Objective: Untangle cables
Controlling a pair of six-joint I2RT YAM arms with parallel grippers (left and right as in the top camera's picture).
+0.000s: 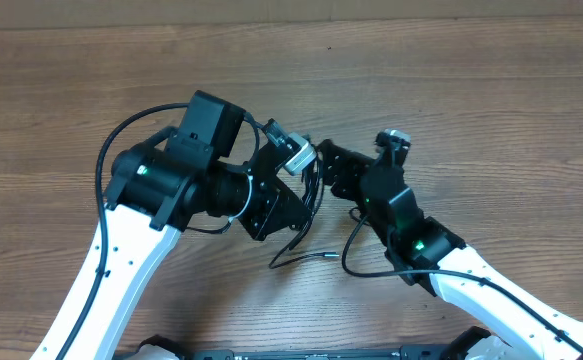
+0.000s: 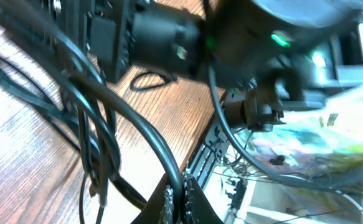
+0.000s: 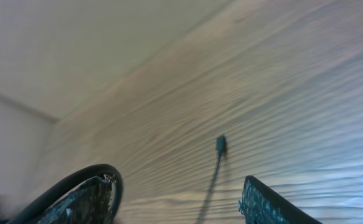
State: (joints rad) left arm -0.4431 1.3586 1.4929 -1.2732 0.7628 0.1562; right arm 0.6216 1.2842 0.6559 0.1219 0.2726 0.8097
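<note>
The cables (image 1: 312, 200) sit in a small dark knot at mid-table, in the gap between the two arms. Loose strands trail from it toward the robot's side of the table (image 1: 451, 70), and one ends in a straight tail lying flat on the wood. In the left wrist view the cords (image 2: 159, 146) sweep down in broad loops and run into the tips of the left gripper (image 2: 180, 191). Its jaws are closed tight on them, so the bundle hangs from that claw.

The right gripper (image 1: 325, 166) is just beside the knot on its right, facing the left one. Its jaws stand well apart and, as far as the right wrist view shows, hold nothing (image 3: 178, 190). One thin cord with a small plug (image 3: 221, 144) shows between the fingers. Its long axis runs away from the claw, closer to the right-hand finger than the left. A thicker black loop curves against the other finger, and I cannot tell whether it belongs to the tangle.

My judgement is that the coming move turns on this line-up. The free strand lies ahead of the open right claw — the nearer free arm — while the left anchors the knot.
</note>
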